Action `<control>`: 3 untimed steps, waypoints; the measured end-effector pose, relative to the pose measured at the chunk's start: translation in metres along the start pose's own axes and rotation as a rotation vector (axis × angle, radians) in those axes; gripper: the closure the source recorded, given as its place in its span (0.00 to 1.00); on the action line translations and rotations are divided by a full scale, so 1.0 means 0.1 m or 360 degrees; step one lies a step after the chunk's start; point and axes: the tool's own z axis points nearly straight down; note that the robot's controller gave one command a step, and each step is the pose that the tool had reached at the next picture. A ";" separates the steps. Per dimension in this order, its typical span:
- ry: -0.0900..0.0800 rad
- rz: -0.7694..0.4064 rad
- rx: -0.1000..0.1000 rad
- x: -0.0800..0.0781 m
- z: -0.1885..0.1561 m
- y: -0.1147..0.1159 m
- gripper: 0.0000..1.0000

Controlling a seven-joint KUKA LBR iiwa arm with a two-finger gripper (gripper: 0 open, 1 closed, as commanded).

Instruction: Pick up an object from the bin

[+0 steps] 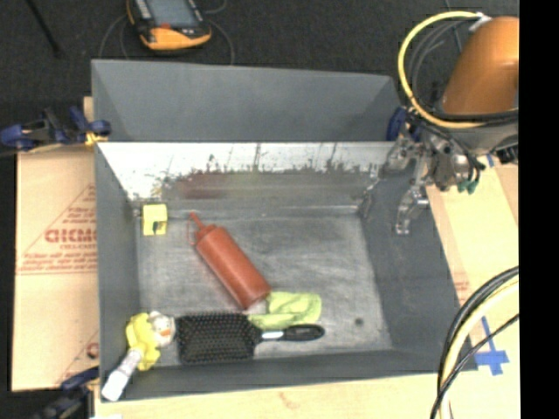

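Note:
My gripper [387, 211] hangs over the bin's far right corner, above the sloping right wall. Its two fingers stand apart with nothing between them, so it is open. The nearest loose thing is a red squeeze bottle [230, 265], lying slantwise in the middle of the floor, well to the gripper's left. A crumpled green cloth [294, 305] lies at the bottle's base. Just in front of the cloth lies a black hairbrush [234, 336], its handle pointing right.
A small yellow block [155, 219] sits at the far left of the floor. In the near left corner lies a yellow toy with a white handle [140, 342]. The floor under and to the left of the gripper is bare grey metal.

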 end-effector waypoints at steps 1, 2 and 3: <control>-0.0004 -0.0052 0.0000 0.29 0.64 0.55 0.00; 0.0014 0.0072 -0.0006 0.38 0.75 0.89 0.00; 0.0002 -0.0202 -0.0002 0.68 0.79 1.12 0.00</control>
